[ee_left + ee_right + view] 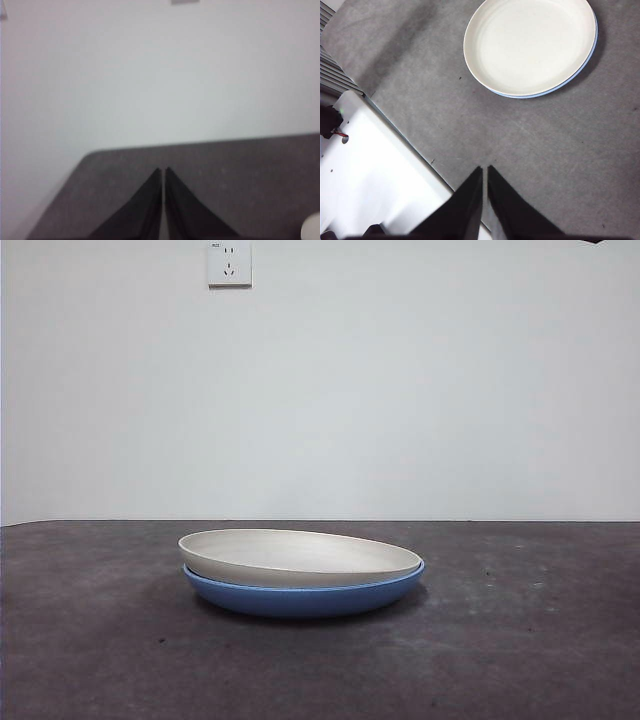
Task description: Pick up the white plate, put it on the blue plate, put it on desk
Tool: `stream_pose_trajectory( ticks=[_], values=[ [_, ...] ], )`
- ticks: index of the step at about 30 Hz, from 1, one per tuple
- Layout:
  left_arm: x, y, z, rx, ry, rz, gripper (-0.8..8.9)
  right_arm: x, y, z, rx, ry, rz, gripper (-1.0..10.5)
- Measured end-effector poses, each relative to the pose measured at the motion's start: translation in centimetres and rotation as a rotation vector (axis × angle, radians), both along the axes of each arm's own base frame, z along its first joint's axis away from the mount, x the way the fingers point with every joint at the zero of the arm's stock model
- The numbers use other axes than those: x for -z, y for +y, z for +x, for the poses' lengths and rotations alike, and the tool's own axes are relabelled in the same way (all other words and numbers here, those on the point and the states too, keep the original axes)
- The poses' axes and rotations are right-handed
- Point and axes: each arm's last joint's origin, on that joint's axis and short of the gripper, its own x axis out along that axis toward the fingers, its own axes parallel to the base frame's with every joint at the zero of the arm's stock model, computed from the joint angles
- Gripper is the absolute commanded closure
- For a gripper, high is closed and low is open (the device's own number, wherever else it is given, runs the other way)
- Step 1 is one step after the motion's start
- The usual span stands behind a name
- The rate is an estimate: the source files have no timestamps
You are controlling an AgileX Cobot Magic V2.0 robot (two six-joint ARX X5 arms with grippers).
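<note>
The white plate (300,556) sits stacked on the blue plate (300,597), and both rest on the dark, mottled desk (90,640) near the middle of the front view. The white plate lies slightly tilted and shifted toward the left of that view, so its left rim overhangs the blue plate a little while a thin blue edge shows along the right side. From the right wrist view the white plate (530,45) covers almost all of the blue plate (585,62), which appears only as a narrow blue crescent along one side. The right gripper (484,172) hangs above bare desk (545,165), well apart from the stacked plates, with its two black fingers (470,200) pressed together and nothing between them. Beside it lies a white flat panel (375,175) at the desk's border. The left gripper (163,174) also has its fingers (145,205) pressed together and holds nothing; it points across the desk (240,170) toward the pale wall (160,75), and a small whitish shape at the corner of its view is too blurred to identify. On the wall (400,380) behind the plates, a white power socket (229,262) is mounted high up. A black tip (592,242) shows at the top right corner of the front view.
</note>
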Motion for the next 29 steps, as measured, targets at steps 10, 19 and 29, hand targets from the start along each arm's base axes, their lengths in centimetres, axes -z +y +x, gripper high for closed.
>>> stream_pose_trajectory(
  ticks=[10, 19, 29],
  values=[
    [6.9, 0.0, 0.7, 0.000, 0.115, -0.009, 8.04, 0.0, 0.0, 0.0, 0.000, 0.000, 0.000, 9.4],
    [9.9, 0.0, 1.2, 0.000, 0.185, -0.025, 8.04, 0.0, 0.0, 0.0, 0.000, 0.000, 0.000, 9.4],
    [11.1, 0.1, 1.4, -0.001, 0.234, -0.030, 8.04, 0.0, 0.0, 0.0, 0.000, -0.001, 0.000, 9.4]
  ],
)
